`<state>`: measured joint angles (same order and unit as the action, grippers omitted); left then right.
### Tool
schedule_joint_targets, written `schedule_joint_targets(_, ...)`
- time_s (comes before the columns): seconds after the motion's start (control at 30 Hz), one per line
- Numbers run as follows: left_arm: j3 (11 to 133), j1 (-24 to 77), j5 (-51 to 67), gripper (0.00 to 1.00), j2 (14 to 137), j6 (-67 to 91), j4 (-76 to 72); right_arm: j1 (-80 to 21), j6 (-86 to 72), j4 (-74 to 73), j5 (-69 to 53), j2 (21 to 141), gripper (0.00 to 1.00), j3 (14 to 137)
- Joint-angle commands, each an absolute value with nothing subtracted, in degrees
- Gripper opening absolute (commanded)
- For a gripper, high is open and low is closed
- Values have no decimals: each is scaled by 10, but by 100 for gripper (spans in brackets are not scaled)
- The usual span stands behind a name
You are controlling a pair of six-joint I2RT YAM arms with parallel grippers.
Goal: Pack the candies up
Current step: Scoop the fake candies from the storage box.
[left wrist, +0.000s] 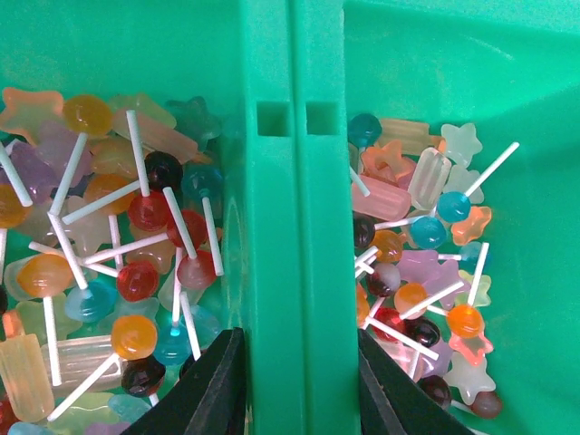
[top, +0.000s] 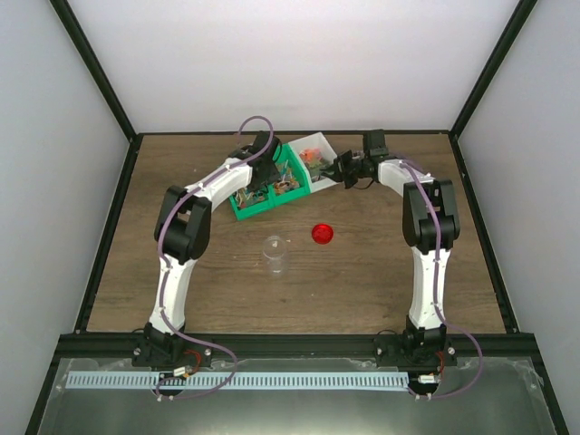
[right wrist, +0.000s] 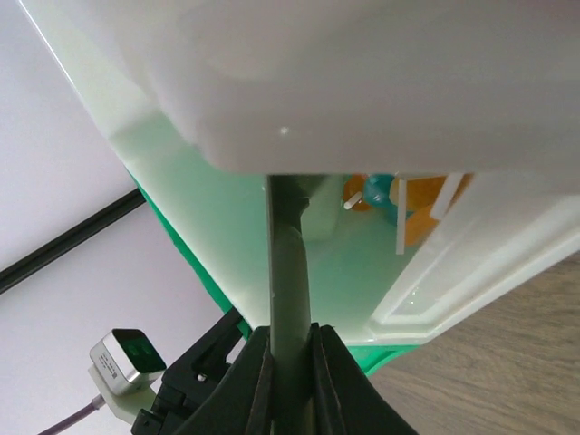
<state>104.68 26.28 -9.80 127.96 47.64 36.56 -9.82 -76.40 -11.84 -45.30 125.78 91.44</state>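
The candies are small coloured lollipops and sweets heaped in two green bins. A second heap lies right of the green dividing wall. My left gripper straddles that wall and is shut on it, one finger in each bin. My right gripper is shut on the grey-green handle of the scoop, which runs up against the white bin. Orange candies show inside the white bin. In the top view the left gripper and right gripper flank the bins.
An open clear jar stands upright in the middle of the wooden table. The round red lid lies to its right. The white bin adjoins the green bins on the right. Black frame posts border the table.
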Motion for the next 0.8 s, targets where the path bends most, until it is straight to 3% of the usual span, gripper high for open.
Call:
schedule_joint_targets(0.0, 1049, 269, 2, 4, 1329, 501, 367, -99, -750, -309, -377, 1239, 1, 980)
schedule_joint_targets(0.2, 1050, 269, -4, 4, 1329, 513, 354, -100, -733, -471, -349, 1243, 1, 1071)
schedule_joint_targets(0.47, 1049, 270, -9, 4, 1326, 507, 353, -105, -717, -520, -316, 1237, 1, 1103)
schedule_joint_targets(0.77, 1047, 271, -9, 4, 1324, 498, 355, -105, -677, -666, -284, 1323, 1, 1266)
